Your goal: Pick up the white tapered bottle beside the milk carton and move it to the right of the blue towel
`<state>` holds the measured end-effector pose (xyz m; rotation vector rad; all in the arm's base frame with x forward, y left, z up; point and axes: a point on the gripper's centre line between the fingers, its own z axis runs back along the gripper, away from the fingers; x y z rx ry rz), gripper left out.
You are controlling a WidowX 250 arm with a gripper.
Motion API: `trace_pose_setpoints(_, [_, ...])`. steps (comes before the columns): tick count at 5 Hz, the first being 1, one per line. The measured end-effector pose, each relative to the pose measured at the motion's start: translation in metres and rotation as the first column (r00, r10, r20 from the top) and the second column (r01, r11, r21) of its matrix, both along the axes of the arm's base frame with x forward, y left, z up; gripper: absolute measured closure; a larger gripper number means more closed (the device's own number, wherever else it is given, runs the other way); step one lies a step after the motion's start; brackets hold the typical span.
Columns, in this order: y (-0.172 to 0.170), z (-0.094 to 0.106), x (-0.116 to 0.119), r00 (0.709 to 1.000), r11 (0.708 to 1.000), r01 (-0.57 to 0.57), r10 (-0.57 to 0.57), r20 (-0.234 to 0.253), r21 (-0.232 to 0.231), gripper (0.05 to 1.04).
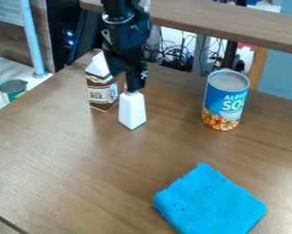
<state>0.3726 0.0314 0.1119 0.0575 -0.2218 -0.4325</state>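
The black gripper (pixel 133 86) hangs down from the top edge, left of centre, right at the top of a white tapered block (pixel 132 111). The block stands upright on the brown table (pixel 68 151); whether it is held is not clear. Just behind and left of it stands a brown and white milk carton (pixel 101 89), partly hidden by the arm. To the right a blue soup can (pixel 225 100) stands upright. A folded bright blue cloth (pixel 209 203) lies near the front right.
Behind the table run a raised wooden ledge (pixel 234 23) and tangled cables (pixel 175 57). Beyond the left edge are a light blue pole (pixel 32 41) and a lower surface with a green-labelled can (pixel 14 89). The table's front left edge shows at the bottom corner.
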Motion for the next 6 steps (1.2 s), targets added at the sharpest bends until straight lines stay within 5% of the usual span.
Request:
trace_pose_setpoints(1, [-0.003,-0.009,0.006,1.000,1.000,-0.011,0.011,0.028,-0.025,0.083])
trace_pose_setpoints(3, [0.004,-0.029,0.014,0.994,0.989,-0.106,0.106,-0.008,-0.099,0.083])
trace_pose_setpoints(4, [0.008,-0.038,0.017,0.993,0.989,-0.122,0.121,-0.007,-0.084,0.115])
trace_pose_setpoints(5, [0.011,-0.046,0.014,0.990,0.987,-0.143,0.143,-0.003,-0.071,0.383])
trace_pose_setpoints(6, [0.009,-0.049,0.013,0.986,0.983,-0.164,0.165,0.006,-0.085,0.441])
